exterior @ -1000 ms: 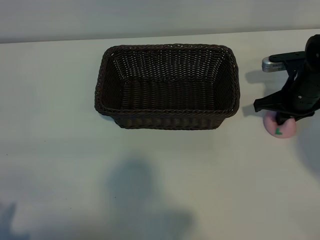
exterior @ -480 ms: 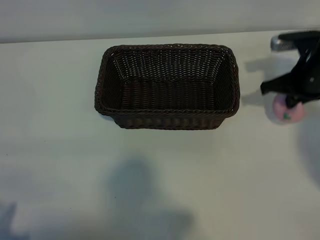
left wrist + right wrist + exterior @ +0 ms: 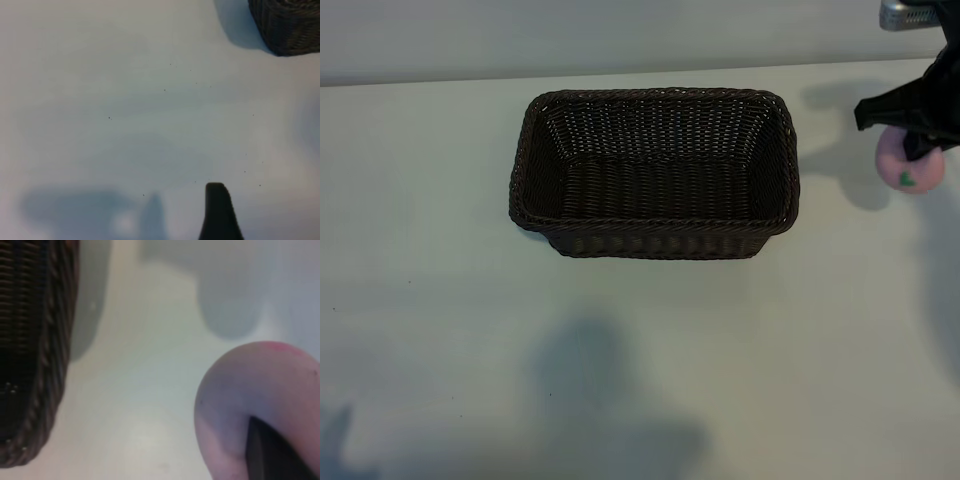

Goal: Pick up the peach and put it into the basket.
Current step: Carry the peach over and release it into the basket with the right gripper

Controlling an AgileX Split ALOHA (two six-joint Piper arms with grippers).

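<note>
Since the right gripper (image 3: pixel 912 150) has its fingers clamped on the peach (image 3: pixel 911 172), the fruit hangs just below the black jaws, clear of the table (image 3: pixel 640 350); its shadow sits apart on the surface, which reads as lifted. Fingers pinch the top of the peach, so most of the pink body and the green leaf mark stay exposed under them. In the right wrist view 1 dark fingertip (image 3: pixel 272 452) presses into the peach (image 3: pixel 250 400), with the basket (image 3: pixel 30 350) off to the side of the fingers and a strip of bare table between. Basket (image 3: pixel 655 172) is empty and sits well apart from the held fruit, open side up, so my guess is a sideways carry over the braided rim, then release. Grip looks shallow; a slip in transit is the risk. Left gripper is off the exterior view; its wrist camera shows only 1 fingertip (image 3: pixel 218 212) over bare table, jaws spread, nothing between them, basket corner (image 3: pixel 290 25) far beyond the fingers.
</note>
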